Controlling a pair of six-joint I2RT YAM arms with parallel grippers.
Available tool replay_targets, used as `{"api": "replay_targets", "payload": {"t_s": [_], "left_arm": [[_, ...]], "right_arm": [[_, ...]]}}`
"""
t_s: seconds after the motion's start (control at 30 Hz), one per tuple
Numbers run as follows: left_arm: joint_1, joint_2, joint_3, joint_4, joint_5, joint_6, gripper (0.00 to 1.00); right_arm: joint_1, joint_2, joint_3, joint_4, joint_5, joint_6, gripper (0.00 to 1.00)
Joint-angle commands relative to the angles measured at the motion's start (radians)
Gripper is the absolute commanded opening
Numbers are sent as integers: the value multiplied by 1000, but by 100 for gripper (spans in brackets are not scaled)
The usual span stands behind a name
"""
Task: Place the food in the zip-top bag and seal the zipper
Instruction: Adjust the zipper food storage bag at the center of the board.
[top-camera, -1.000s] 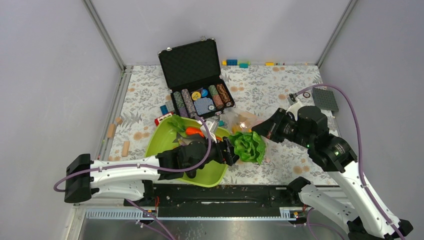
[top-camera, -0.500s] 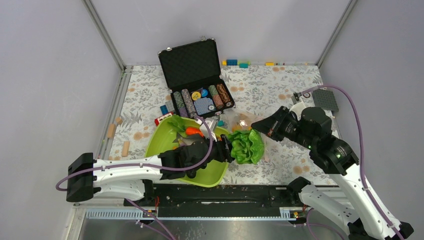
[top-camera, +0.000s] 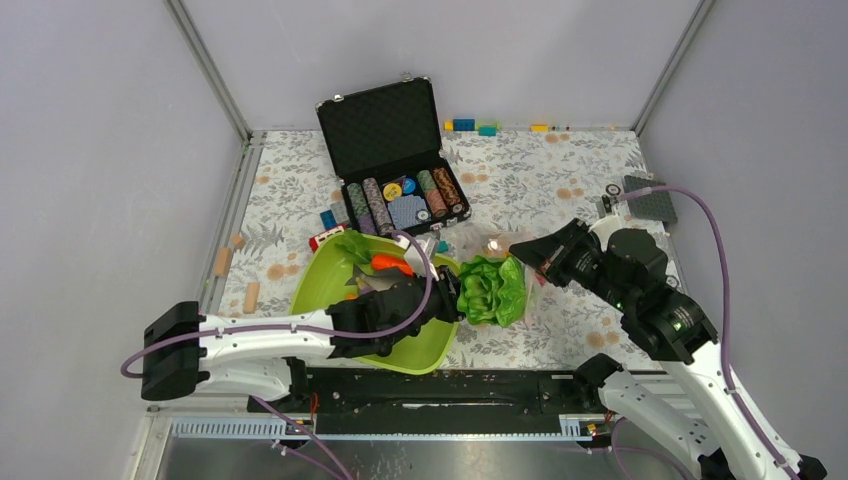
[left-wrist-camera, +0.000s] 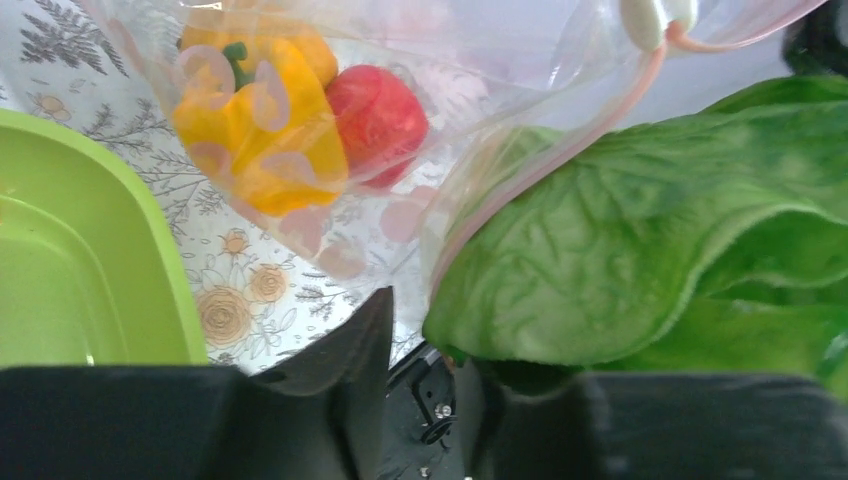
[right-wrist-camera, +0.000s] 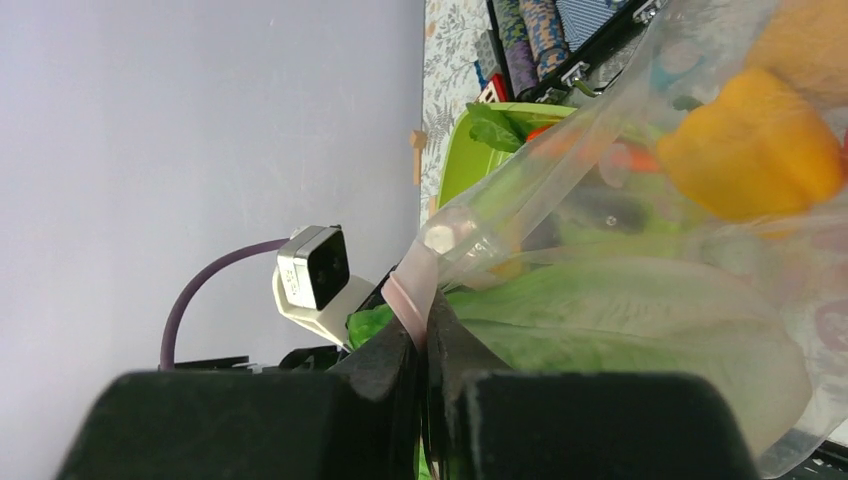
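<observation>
Fingers (left-wrist-camera: 352, 345) of the left gripper (top-camera: 451, 300): part-way apart, with a gap showing between them in the left wrist view. The ruffled green toy lettuce (top-camera: 490, 290) lies over the 3 o'clock finger, and its lower edge reaches the gap. Cannot tell whether the leaf is clamped or only resting there.

Right gripper (right-wrist-camera: 425, 340): fingers together, pinched on the pale pinkish zipper (right-wrist-camera: 407, 290) along the mouth of the clear crinkly plastic zip-top bag (left-wrist-camera: 500, 60).

Top view: lettuce at 3 o'clock of the left gripper, touching it, and at 8 o'clock of the right gripper, right at the bag mouth. Right wrist view: part of the leaf shows through the clear film, just below the pinched strip.

Inside the bag, left wrist view: yellow toy pepper (left-wrist-camera: 260, 110), with the red toy apple (left-wrist-camera: 378, 115) touching it at its 3 o'clock.

Lime-green plastic tray (top-camera: 320, 280): at 9 o'clock of the lettuce, partly under the left arm. Orange toy carrot (top-camera: 388, 265) lies in it near the far rim.

Open black case of striped poker chips (top-camera: 385, 130): at 11 o'clock of the lettuce, on the floral-patterned table (top-camera: 580, 180), near the bag.
</observation>
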Motion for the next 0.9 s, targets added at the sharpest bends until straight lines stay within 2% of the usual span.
{"api": "replay_targets", "payload": {"t_s": [0.0, 0.07, 0.13, 0.27, 0.47, 0.6, 0.77, 0.87], "left_arm": [[0, 33, 70, 92, 30, -5, 22], [0, 45, 87, 96, 43, 4, 13], [0, 45, 97, 91, 38, 13, 0], [0, -3, 120, -39, -37, 16, 0], [2, -95, 225, -375, -174, 60, 0], [14, -76, 335, -485, -210, 105, 0], [60, 33, 499, -598, -181, 158, 0], [101, 100, 564, -642, -100, 168, 0]], "right_arm": [[0, -26, -10, 80, 63, 39, 4], [1, -33, -16, 79, 72, 36, 4], [0, -37, -22, 71, 79, 32, 4], [-1, -7, 36, -42, 121, -77, 5], [-1, 144, 266, -469, 248, -448, 6], [-1, 219, 344, -640, 249, -637, 7], [-1, 267, 340, -682, 217, -690, 8], [-1, 250, 318, -644, 205, -679, 9]]}}
